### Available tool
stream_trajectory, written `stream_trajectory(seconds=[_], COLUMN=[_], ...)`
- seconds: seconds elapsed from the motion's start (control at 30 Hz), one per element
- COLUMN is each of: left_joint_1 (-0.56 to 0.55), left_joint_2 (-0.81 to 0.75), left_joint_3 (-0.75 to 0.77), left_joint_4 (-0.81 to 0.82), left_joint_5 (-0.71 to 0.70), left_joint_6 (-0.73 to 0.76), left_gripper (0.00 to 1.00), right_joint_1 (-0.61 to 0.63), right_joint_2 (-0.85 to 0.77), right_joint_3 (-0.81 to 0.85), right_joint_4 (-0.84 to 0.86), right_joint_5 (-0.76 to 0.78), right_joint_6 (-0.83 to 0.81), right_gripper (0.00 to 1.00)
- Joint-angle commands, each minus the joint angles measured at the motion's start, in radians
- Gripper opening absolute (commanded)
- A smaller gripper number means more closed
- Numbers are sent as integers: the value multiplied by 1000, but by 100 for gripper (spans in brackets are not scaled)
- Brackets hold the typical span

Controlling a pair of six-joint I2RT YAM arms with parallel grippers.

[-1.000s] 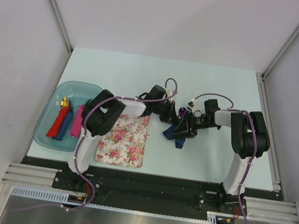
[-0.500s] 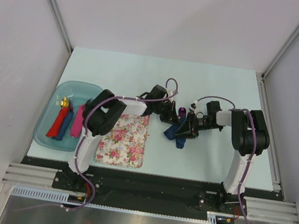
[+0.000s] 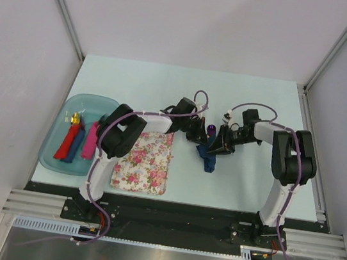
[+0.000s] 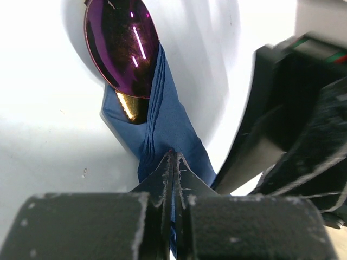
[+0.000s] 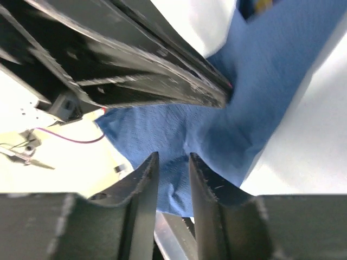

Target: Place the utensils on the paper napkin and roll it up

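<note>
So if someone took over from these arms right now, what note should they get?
Left gripper: shut on the napkin, pinching its bunched middle.
Right gripper: jaws a narrow gap apart at a napkin fold; can't tell if it grips.
Spoon and gold utensil: heads poke out of one end of the napkin, which lies right of the floral mat.
Done: both utensils are in the napkin, which is folded loosely around them.
Left: it looks crumpled rather than rolled, so probably tighten the roll, then let go.

Table: floral mat, tray, napkin
</note>
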Motion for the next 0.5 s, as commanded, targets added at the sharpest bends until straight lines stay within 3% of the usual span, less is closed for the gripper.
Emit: stream_trajectory(seconds=[0.0,0.2,0.47], left_joint_1=[-17,-19,-19], left_joint_2=[32,38,38], left_joint_3=[26,35,37], left_joint_4=[-80,-88,-97], left_joint_5=[-69,-75,-81], left_joint_6=[61,65,68], left_gripper=[0,0,0], right_joint_1=[26,60,103], right_joint_2=[-56,-19,-51], right_joint_3=[92,147,97], right_joint_4=[-76,-174,-283], right_joint_5=[106,208,199], right_joint_6=[-36,-90,-122], right_gripper=[29,19,18])
